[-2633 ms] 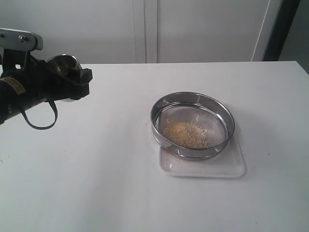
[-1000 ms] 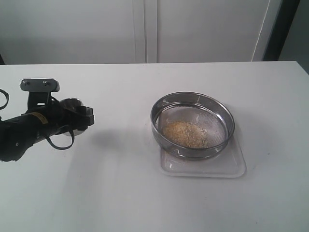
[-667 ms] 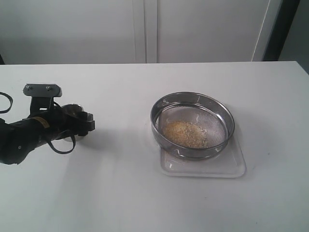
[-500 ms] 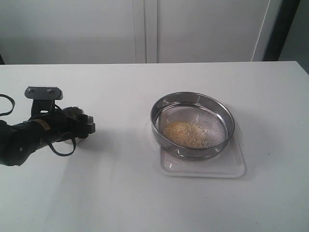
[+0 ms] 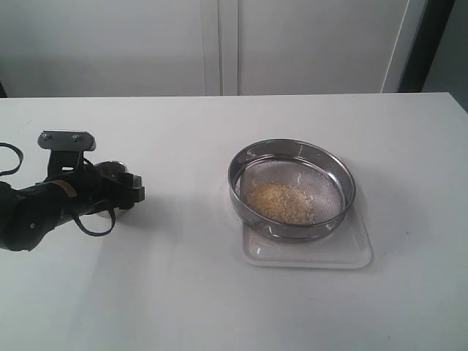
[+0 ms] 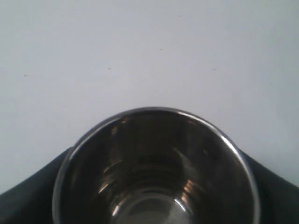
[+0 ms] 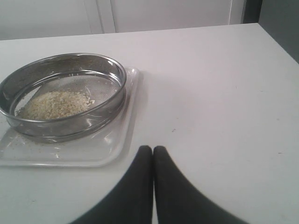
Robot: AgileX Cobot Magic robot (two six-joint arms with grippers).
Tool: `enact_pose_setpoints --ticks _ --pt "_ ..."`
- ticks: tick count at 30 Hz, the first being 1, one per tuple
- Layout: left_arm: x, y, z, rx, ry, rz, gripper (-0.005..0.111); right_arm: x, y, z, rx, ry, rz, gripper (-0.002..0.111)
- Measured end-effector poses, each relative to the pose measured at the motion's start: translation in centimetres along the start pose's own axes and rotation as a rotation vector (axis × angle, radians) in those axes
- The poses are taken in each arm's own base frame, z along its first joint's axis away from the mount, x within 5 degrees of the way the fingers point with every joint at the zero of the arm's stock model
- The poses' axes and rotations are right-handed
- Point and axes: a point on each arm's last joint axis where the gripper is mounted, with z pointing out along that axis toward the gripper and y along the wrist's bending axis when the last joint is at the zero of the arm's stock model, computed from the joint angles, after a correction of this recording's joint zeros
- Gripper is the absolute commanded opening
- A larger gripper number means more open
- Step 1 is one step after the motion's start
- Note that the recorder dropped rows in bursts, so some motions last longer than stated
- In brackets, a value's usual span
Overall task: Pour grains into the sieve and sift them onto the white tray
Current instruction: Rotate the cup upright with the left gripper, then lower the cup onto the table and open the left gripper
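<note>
The sieve [image 5: 292, 231] rests on the white tray [image 5: 344, 252] right of the table's middle, and a pile of yellow and whitish grains [image 5: 281, 202] lies on its mesh. Far to the left, low over the table, my left gripper [image 5: 131, 189] is shut on a small steel cup [image 5: 110, 167]. In the left wrist view the cup [image 6: 154, 177] is upright and empty, with a dark finger on each side of my left gripper [image 6: 154, 186]. My right gripper [image 7: 153, 149] is shut on nothing, held in the air well short of the tray, away from the sieve [image 7: 70, 57] and grains [image 7: 53, 103]. It is outside the exterior view.
The white table [image 5: 183, 278] runs back to pale cabinet doors [image 5: 219, 44]. A dark cable loop [image 5: 91, 223] hangs under the left arm. The table's right edge [image 7: 275, 42] shows in the right wrist view.
The left arm has come down with the cup from high at the left to just above or on the table. In the last half second it barely moved.
</note>
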Motion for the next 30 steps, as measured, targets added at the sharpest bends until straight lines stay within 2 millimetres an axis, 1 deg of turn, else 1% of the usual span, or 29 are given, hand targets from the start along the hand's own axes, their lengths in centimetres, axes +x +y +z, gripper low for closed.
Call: enact_pose_setpoints --ticks 2,6,14,17,26,30 --pt "0.0 0.0 0.1 -0.002 0.016 0.000 0.087 0.0 0.0 0.0 0.000 0.000 0.000 0.000" --pt "0.4 0.0 0.0 -0.008 0.069 0.000 0.088 0.0 0.0 0.0 0.000 0.000 0.000 0.000" --pt "-0.2 -0.1 -0.9 -0.009 0.109 -0.001 0.088 0.0 0.0 0.0 0.000 0.000 0.000 0.000" --pt "-0.3 -0.1 -1.4 -0.012 0.147 -0.002 0.088 0.0 0.0 0.0 0.000 0.000 0.000 0.000" --pt "-2.0 -0.6 -3.6 0.011 0.190 0.061 0.088 0.0 0.0 0.0 0.000 0.000 0.000 0.000" --pt "-2.3 -0.6 -4.6 0.005 0.233 0.064 0.088 0.0 0.0 0.0 0.000 0.000 0.000 0.000"
